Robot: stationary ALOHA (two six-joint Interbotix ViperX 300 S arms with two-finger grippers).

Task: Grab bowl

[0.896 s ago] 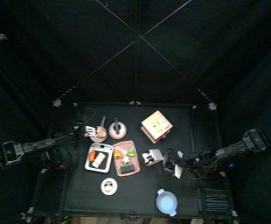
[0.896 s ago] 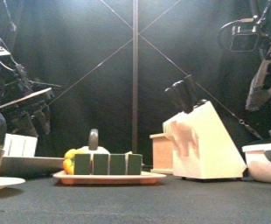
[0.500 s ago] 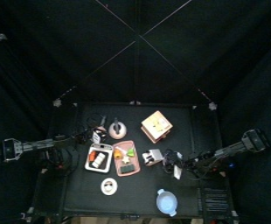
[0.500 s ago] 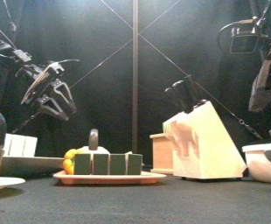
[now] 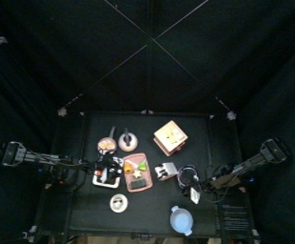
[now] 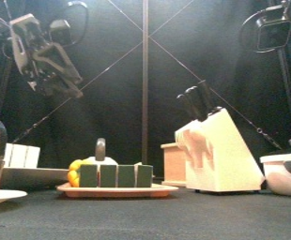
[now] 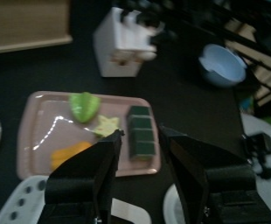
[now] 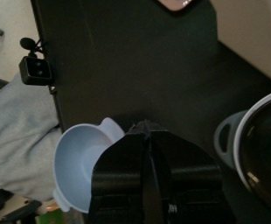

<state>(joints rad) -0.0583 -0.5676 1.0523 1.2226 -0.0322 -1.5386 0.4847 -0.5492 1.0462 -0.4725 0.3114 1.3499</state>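
The bowl (image 5: 182,220) sits free at the table's front edge, right of centre; the right gripper (image 8: 153,140) hovers just beside it, jaws narrow, holding nothing, while the left gripper (image 7: 135,157) hangs open over the white tray (image 7: 59,131)

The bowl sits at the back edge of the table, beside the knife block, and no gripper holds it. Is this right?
Not quite. In the top view the bowl sits at the front edge of the table, far from the knife block. It is true that no gripper holds it.
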